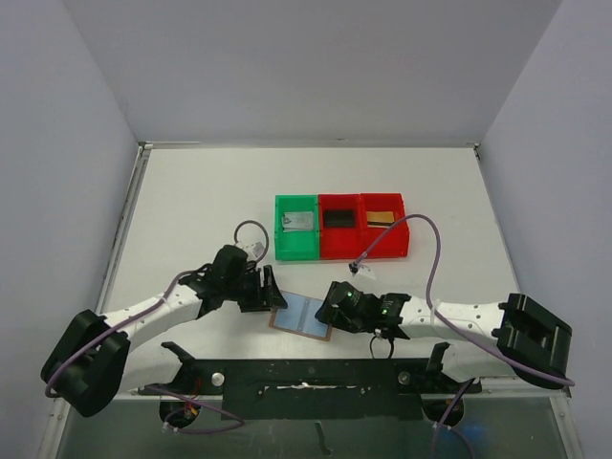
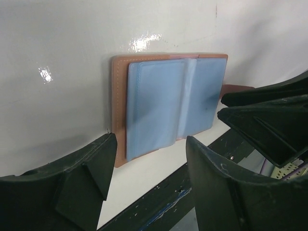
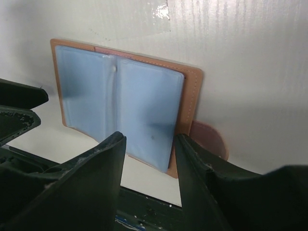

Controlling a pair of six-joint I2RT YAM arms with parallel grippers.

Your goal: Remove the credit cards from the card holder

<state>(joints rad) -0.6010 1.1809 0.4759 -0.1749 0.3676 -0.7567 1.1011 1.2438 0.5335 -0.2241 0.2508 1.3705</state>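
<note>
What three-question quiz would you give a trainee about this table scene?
1. True or false: the wallet is folded shut.
2. Multiple choice: where is the silver card? A in the green bin, B inside the wallet, C on the bare table.
3. Short answer: what colour card lies in the rightmost bin?
Key: 1 false, it lies open; 2 A; 3 a gold card.
</note>
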